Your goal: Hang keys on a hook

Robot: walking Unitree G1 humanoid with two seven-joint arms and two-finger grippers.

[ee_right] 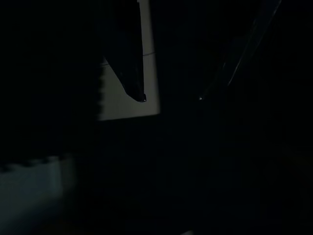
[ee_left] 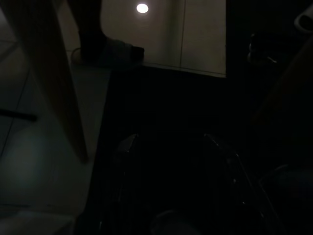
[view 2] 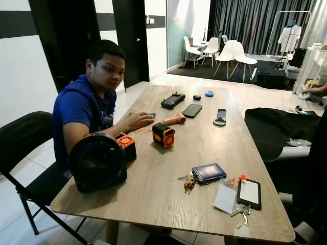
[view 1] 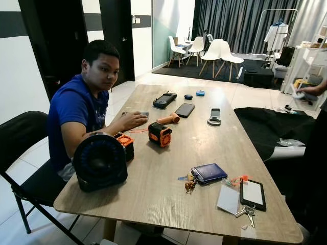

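A long light-wood table (view 1: 168, 168) is filling the room ahead, with a person in a blue shirt (view 1: 76, 109) sitting at its left side. A bunch of silver keys (view 1: 248, 212) is lying loose at the near right corner, just beside a black-framed tablet (view 1: 253, 194), awaiting pickup. Both grippers are moving in shadow; I cannot tell their finger state.

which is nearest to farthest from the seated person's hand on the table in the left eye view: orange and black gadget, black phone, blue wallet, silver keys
From the person's hand:
1. orange and black gadget, just beside it toward the near edge.
2. black phone, farther up the table's middle.
3. blue wallet, toward the near right.
4. silver keys, at the near right edge.
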